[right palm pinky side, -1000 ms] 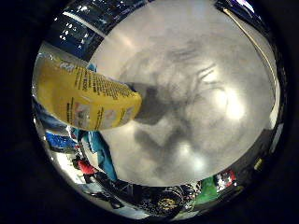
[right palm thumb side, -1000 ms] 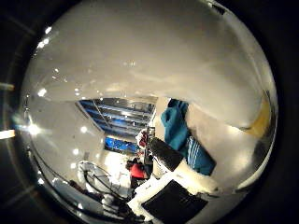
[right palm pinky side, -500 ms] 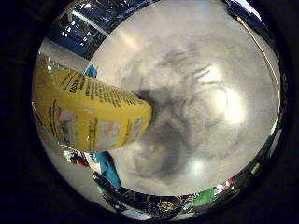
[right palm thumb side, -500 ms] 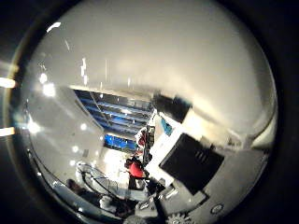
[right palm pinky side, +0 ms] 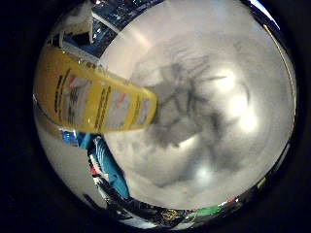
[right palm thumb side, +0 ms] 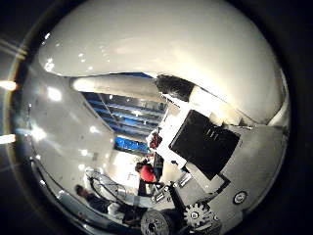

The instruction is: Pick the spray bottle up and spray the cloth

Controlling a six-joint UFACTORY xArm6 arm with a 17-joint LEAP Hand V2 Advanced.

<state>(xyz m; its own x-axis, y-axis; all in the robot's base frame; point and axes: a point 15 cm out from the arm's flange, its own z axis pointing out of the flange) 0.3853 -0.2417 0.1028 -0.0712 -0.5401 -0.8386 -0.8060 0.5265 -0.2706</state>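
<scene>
The yellow spray bottle (right palm pinky side: 92, 97) lies close against my palm in the little finger side view, its printed body held above the pale table (right palm pinky side: 228, 87), where the shadow of hand and bottle falls. A teal cloth (right palm pinky side: 107, 167) lies on the table at the edge below the bottle. In the thumb side view a white rounded surface (right palm thumb side: 147, 39) fills much of the picture, very near the palm; I cannot tell what it is. My right hand (right palm thumb side: 201, 152) shows there as white and black fingers curled against that surface.
Past the hand, the thumb side view shows the room's ceiling with blue beams (right palm thumb side: 122, 113) and bright lights. A small green object (right palm pinky side: 219, 208) sits at the table's far rim.
Both views have shifted with the hand. The bottle now sits at a different tilt, flatter across the palm. The fingers reach further into the thumb side view and cover the teal cloth seen there before.
</scene>
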